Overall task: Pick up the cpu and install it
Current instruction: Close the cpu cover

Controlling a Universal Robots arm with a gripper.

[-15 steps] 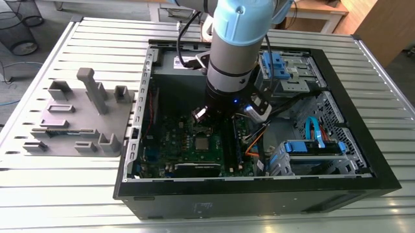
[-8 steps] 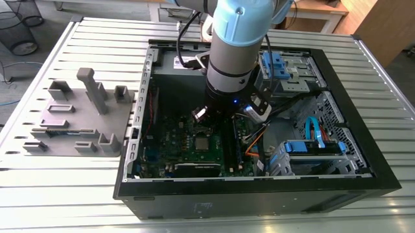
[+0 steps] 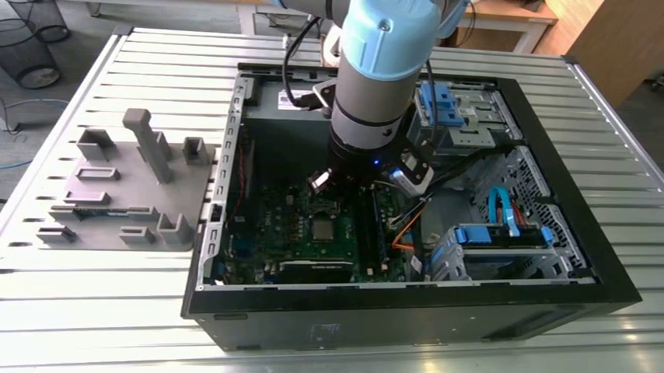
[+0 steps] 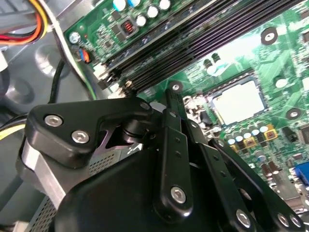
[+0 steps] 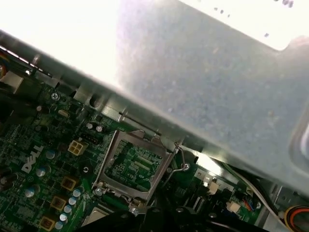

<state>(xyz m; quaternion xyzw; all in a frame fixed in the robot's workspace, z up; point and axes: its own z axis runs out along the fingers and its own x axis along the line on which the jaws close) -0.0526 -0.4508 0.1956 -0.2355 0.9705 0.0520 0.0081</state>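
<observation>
The cpu (image 3: pixel 325 228), a small silver square, lies flat in its socket on the green motherboard (image 3: pixel 272 233) inside the open computer case. In the second wrist view the cpu (image 4: pixel 239 101) sits bare in the socket, past the gripper's black linkage (image 4: pixel 169 159). My gripper (image 3: pixel 353 190) hangs inside the case just above and behind the cpu, apart from it and holding nothing I can see. In the first wrist view the silver hinged socket frame (image 5: pixel 135 166) stands lifted open, with green board showing through its window.
Long black memory sticks (image 4: pixel 193 43) run beside the socket. Blue drive cages (image 3: pixel 498 233), orange and blue cables (image 3: pixel 405 229) and the case walls (image 3: pixel 213 233) hem in the board. A grey slotted fixture block (image 3: pixel 124 194) stands on the slatted table (image 3: pixel 93 311) at the exterior view's left.
</observation>
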